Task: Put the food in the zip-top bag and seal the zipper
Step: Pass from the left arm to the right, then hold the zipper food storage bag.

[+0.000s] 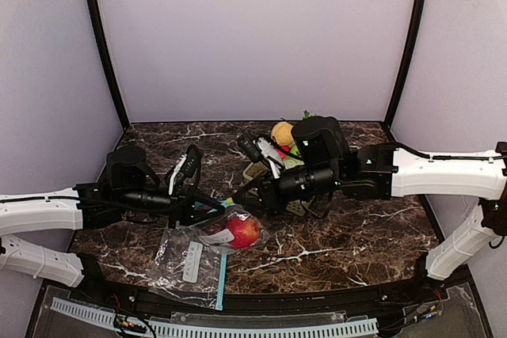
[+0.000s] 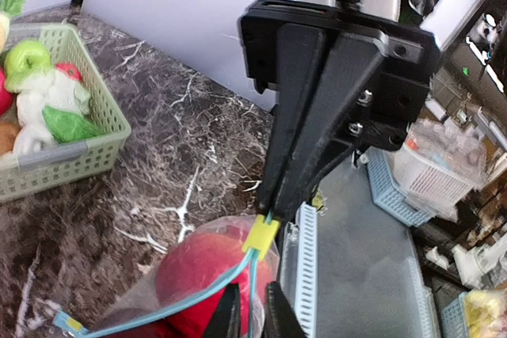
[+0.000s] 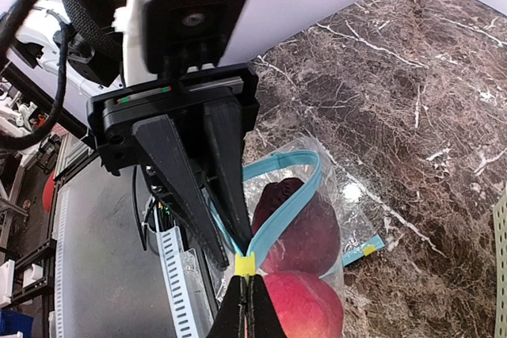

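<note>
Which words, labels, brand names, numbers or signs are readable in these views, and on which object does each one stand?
No text can be read in any of the three views.
White label on the zip-top bag: too small and blurred to read; I cannot tell whether it carries print at all.
No other label, brand or number shows clearly.

L gripper [image 2: 255, 316] & R gripper [image 3: 246, 306] both closed, tip to tip.
</note>
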